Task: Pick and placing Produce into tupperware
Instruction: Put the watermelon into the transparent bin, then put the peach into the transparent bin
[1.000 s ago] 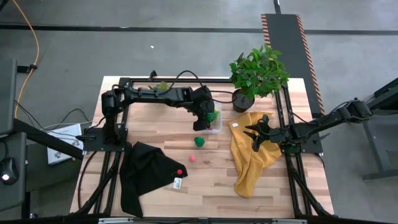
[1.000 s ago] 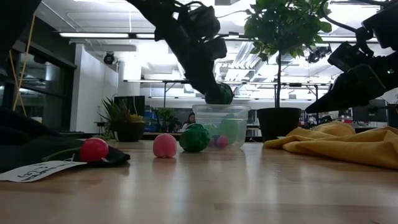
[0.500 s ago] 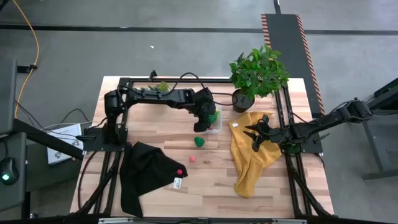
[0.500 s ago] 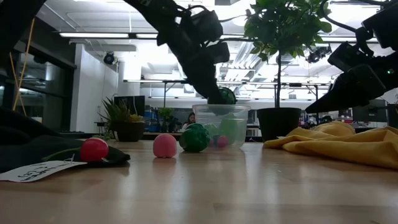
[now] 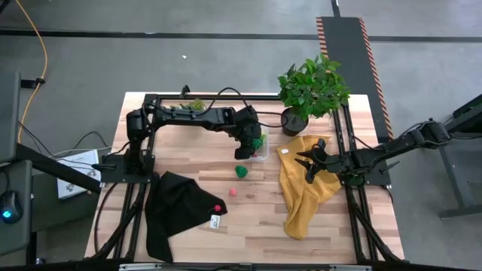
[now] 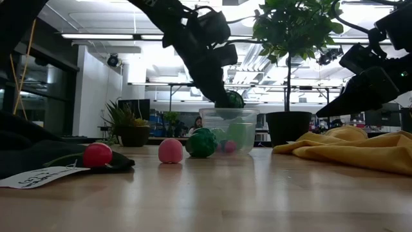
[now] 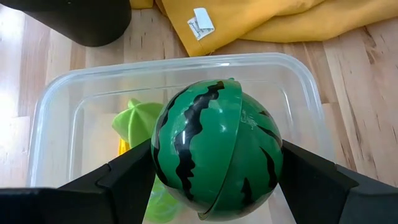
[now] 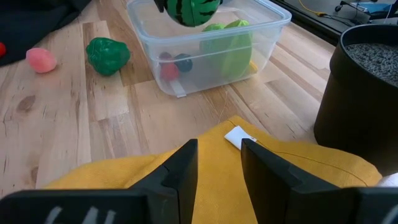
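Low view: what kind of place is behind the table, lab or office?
Most likely a robotics lab or open workshop. Long ceiling strip lights and exposed overhead structure, a person seated at distant benches, and from above a bare concrete floor with a hazard-striped mat.

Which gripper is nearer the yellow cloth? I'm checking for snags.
Right. The right gripper hovers above the yellow cloth; the left gripper holds the melon over the tupperware.

We see a light wooden table [image 5: 260, 203] carrying the clear tupperware [image 5: 259, 150], a green ball [image 5: 241, 172] just in front of it, a pink piece [image 5: 233, 192], a black cloth [image 5: 177, 209] with a red piece [image 5: 218, 208] on it, a yellow cloth [image 5: 303, 192], and a potted plant [image 5: 310, 92].
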Controlling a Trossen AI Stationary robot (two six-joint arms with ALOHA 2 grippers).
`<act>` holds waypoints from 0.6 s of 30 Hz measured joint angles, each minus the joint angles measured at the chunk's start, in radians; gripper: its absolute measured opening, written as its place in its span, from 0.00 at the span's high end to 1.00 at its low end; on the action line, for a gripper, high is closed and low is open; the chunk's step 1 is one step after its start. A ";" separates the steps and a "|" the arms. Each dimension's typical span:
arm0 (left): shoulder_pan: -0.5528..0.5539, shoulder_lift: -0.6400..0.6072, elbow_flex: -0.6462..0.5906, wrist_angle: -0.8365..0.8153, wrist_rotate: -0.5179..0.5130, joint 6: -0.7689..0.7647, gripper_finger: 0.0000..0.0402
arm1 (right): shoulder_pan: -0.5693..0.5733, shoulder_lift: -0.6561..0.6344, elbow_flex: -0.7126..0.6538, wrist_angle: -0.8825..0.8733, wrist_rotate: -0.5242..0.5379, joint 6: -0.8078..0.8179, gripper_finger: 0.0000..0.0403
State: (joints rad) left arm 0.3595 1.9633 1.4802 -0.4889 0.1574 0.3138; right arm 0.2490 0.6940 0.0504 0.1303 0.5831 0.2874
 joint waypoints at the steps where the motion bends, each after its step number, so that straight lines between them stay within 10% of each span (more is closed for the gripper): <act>1: 0.000 0.000 0.000 0.000 0.000 0.000 0.28 | 0.000 0.000 0.000 0.000 0.000 0.000 0.72; 18: 0.000 -0.001 0.000 -0.001 0.015 -0.014 0.15 | 0.000 0.000 0.000 0.000 0.000 0.000 0.72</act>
State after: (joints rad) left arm 0.3595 1.9625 1.4799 -0.4900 0.1726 0.3001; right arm 0.2492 0.6941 0.0505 0.1303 0.5831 0.2874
